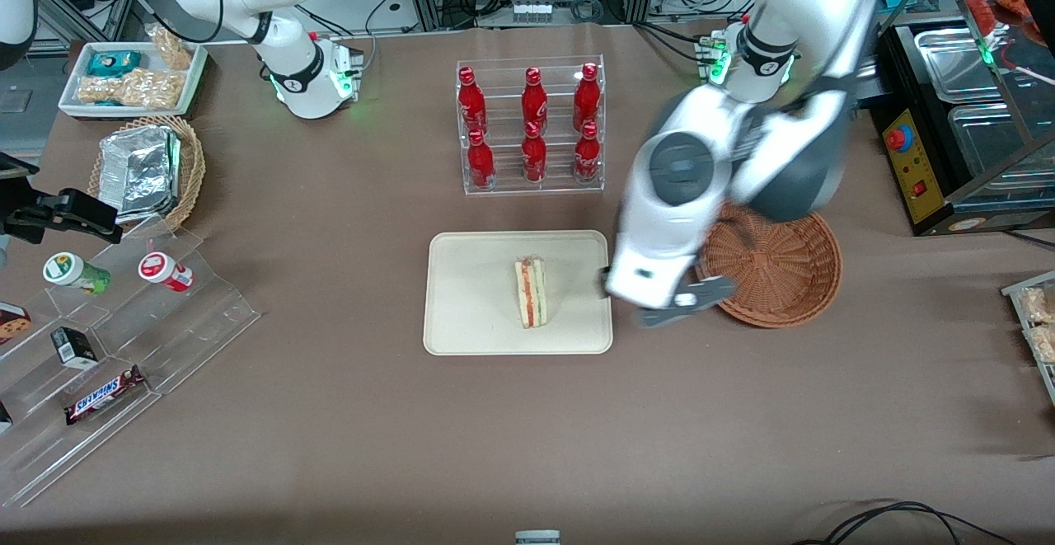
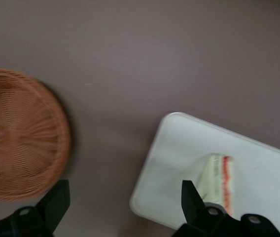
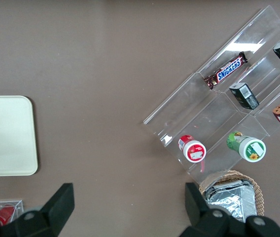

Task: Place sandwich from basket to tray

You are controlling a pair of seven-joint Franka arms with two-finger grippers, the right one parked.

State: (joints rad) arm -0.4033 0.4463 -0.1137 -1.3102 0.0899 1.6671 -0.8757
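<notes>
The sandwich [image 1: 532,291] lies on the tray [image 1: 470,314], and the basket [image 1: 779,269] is empty. My pincer [image 2: 125,210] hangs wide open and holds nothing, between tray and basket. I think the job is done; next I pull away

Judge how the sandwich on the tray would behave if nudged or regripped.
The sandwich rests on a narrow edge on the tray, so it may topple. Its stacked layers look soft and could squash or slide apart. The open pincer is beside it, empty.
</notes>
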